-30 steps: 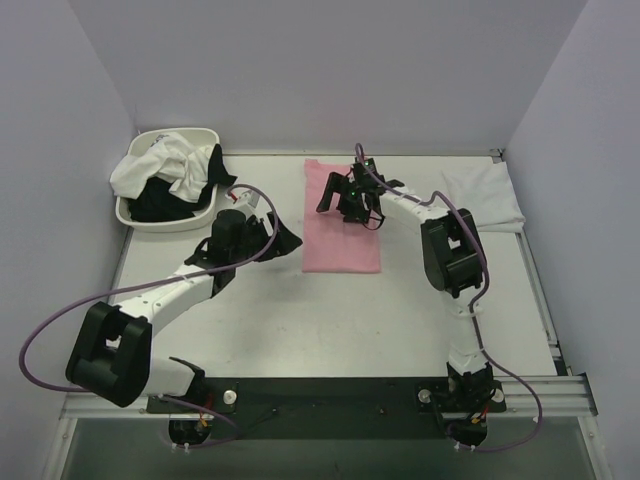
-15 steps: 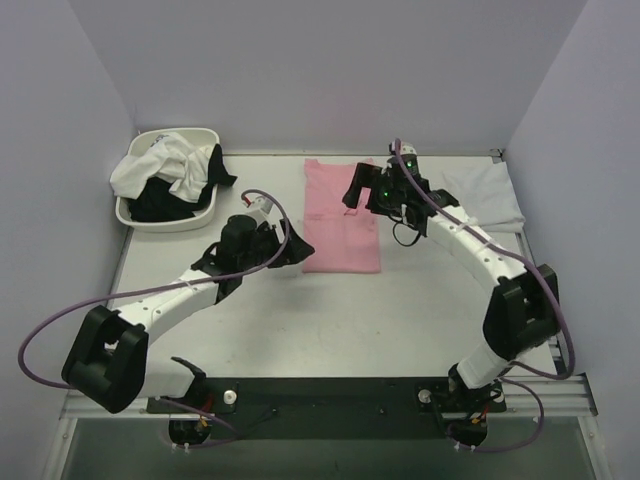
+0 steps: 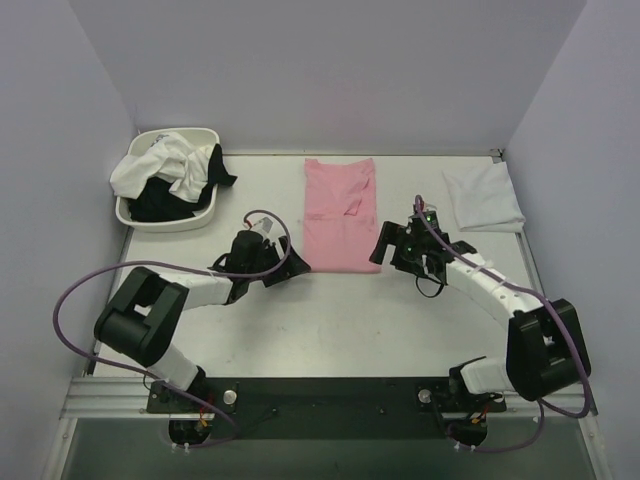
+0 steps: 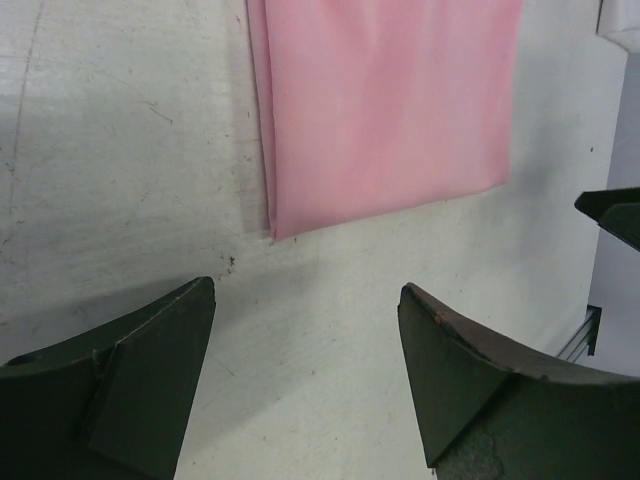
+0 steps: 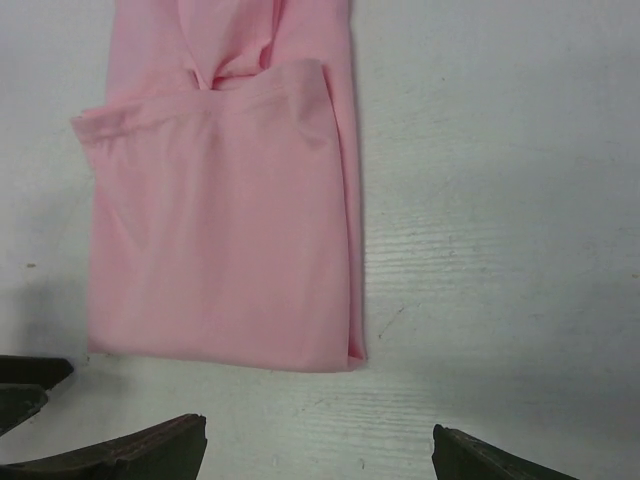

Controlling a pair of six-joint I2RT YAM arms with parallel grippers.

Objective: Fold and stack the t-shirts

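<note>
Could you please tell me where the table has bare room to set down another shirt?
The widest patch is the table's front centre, between left arm, right arm and pink shirt. A narrower strip lies between that shirt and the white shirt. It is crowded at the pink shirt's near corners, flanked by open jaws, and at the basin.

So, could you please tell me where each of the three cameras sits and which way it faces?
Top external: above and behind the bases, looking down on the table, both arms, the pink t-shirt, basin and folded white t-shirt.
Left wrist: on the left gripper, facing the pink t-shirt's near edge; its own two fingers show.
Right wrist: on the right gripper, facing the same edge; own fingertips show.
Shared: both wrist views show that near edge and the other gripper's tip.
</note>
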